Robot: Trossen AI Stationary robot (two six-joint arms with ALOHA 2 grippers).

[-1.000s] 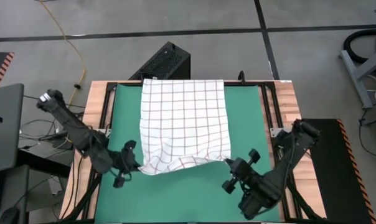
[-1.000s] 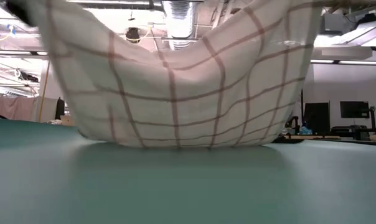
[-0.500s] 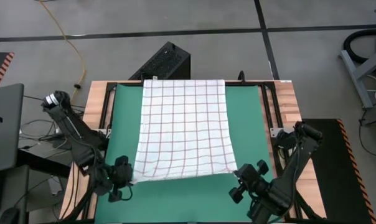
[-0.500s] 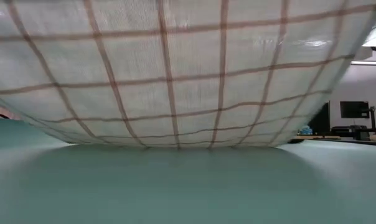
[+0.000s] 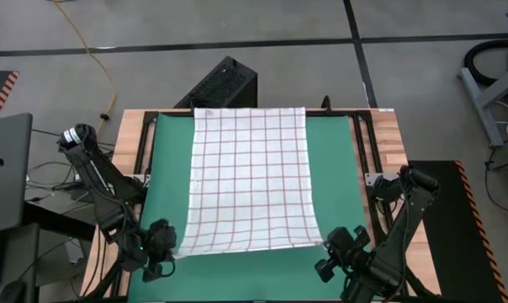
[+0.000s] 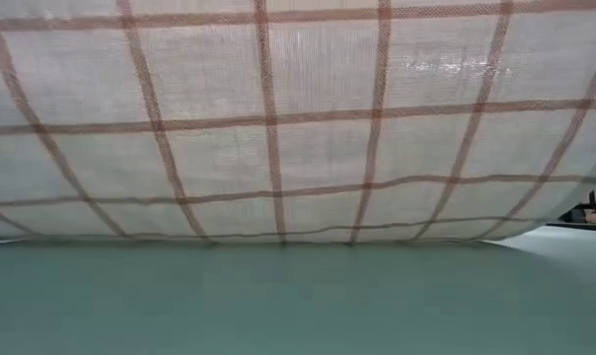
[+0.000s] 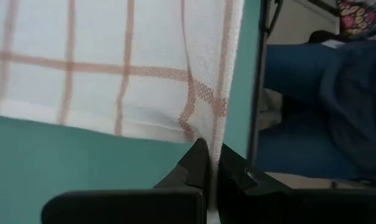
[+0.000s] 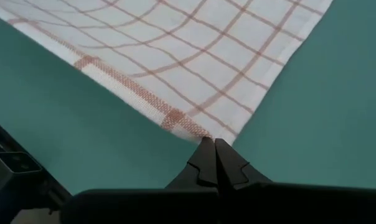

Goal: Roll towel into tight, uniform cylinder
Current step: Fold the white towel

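Both pincers clamped on the towel (image 5: 250, 181): left gripper (image 5: 171, 249) lower-left corner, right gripper (image 5: 325, 246) lower-right. Thin, limp cloth; corners look the best hold.

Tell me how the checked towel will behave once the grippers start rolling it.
The towel is probably floppy: held only by two pinched corners, its near edge sags between the left gripper and the right gripper. It looks thin and light, so it may shift on the mat. A roll would likely loosen without tension.
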